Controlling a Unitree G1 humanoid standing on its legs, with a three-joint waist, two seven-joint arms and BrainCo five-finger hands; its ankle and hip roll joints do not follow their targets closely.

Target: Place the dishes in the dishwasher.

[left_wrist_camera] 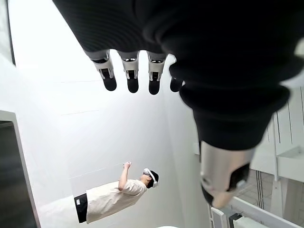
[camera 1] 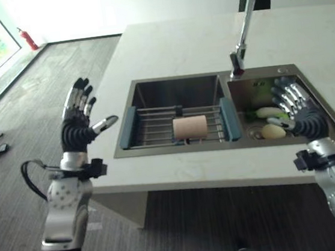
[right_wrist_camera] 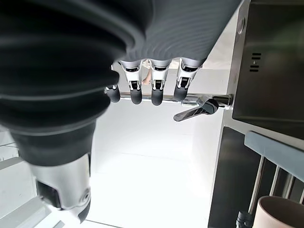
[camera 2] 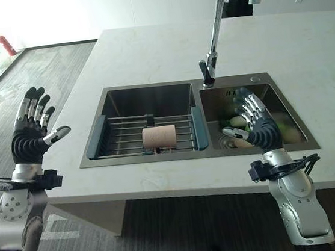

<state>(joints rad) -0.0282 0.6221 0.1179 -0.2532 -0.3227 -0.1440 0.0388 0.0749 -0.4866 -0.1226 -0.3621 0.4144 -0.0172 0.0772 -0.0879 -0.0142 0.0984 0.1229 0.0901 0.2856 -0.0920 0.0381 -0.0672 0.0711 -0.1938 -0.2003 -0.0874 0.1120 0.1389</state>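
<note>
Two robot hands are spread and empty; the right robot hand (camera 2: pixel 258 124) hovers over the pale vegetables (camera 1: pixel 270 121) in the right sink basin (camera 2: pixel 290 139), the left robot hand (camera 1: pixel 77 120) well apart.

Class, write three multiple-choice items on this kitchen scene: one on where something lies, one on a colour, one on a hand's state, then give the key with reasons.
1. Where does the cup lie?
A. on the rack in the left basin
B. on the counter
C. on the floor

2. What colour are the rack's end pieces?
A. red
B. blue-grey
C. yellow

3. How is the left hand?
A. shut on a plate
B. pressing the tap
C. open, holding nothing

Key: 1 A, the cup lies on its side on the rack. 2 B, both ends look blue-grey. 3 C, the left hand hangs beside the counter with its fingers straight.
</note>
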